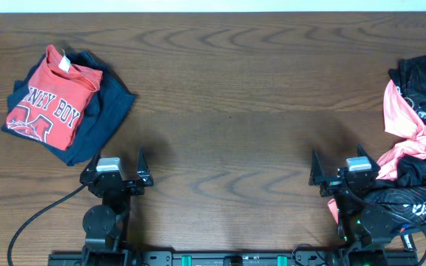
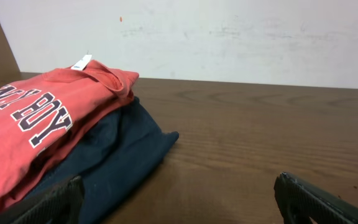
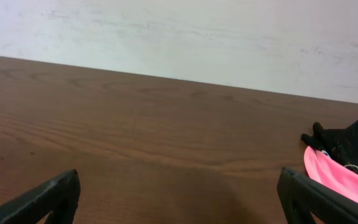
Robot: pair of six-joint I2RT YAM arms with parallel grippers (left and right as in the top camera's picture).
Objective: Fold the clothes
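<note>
The salmon-pink T-shirt (image 1: 405, 129) lies crumpled among black garments at the table's right edge; part of it shows at the right of the right wrist view (image 3: 340, 177). My right gripper (image 1: 340, 171) is open and empty, just left of that pile, near the front edge. Its fingers frame bare table in the right wrist view (image 3: 179, 199). My left gripper (image 1: 117, 168) is open and empty at the front left, also seen in the left wrist view (image 2: 179, 199), apart from the shirt.
A folded red shirt with "BOY" lettering (image 1: 50, 100) lies on a folded navy garment (image 1: 102, 114) at the back left, seen too in the left wrist view (image 2: 36, 130). Black garments with white print (image 1: 424, 188) are heaped at the right edge.
</note>
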